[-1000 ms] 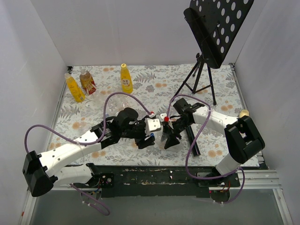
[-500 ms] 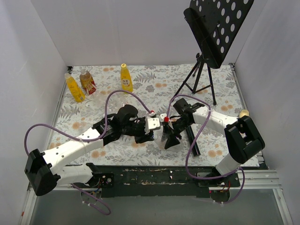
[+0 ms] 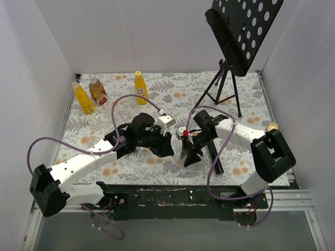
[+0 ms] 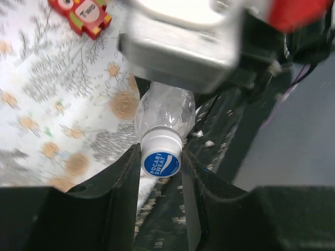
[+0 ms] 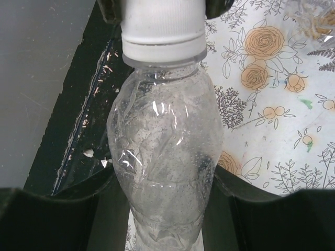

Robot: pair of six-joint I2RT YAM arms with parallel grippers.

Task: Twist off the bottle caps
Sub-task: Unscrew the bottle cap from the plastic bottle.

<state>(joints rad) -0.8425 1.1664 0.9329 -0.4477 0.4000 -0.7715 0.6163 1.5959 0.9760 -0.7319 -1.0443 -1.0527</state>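
A crumpled clear bottle (image 5: pixel 165 157) lies level above the table, between my two grippers. My right gripper (image 5: pixel 165 183) is shut on its body, one finger on each side. The bottle's white cap (image 4: pixel 161 157), blue on top, is clamped between the fingers of my left gripper (image 4: pixel 161 162), which is shut on it. In the right wrist view the same cap (image 5: pixel 162 29) shows at the top, with dark fingers at both sides. From above, the left gripper (image 3: pixel 168 145) and the right gripper (image 3: pixel 188 152) meet near the table's middle front, and the bottle is mostly hidden.
Two yellow bottles (image 3: pixel 82 99) (image 3: pixel 141 88) and a squat brown bottle (image 3: pixel 98 92) stand at the back left. A black music stand on a tripod (image 3: pixel 230 78) rises at the back right. A black microphone (image 3: pixel 215 157) lies under the right arm. The table's dark front edge (image 5: pixel 78 130) is close below.
My left gripper has closed on the cap, and its wrist has rolled so that the white camera block swung from on top toward the back. The right arm is still.
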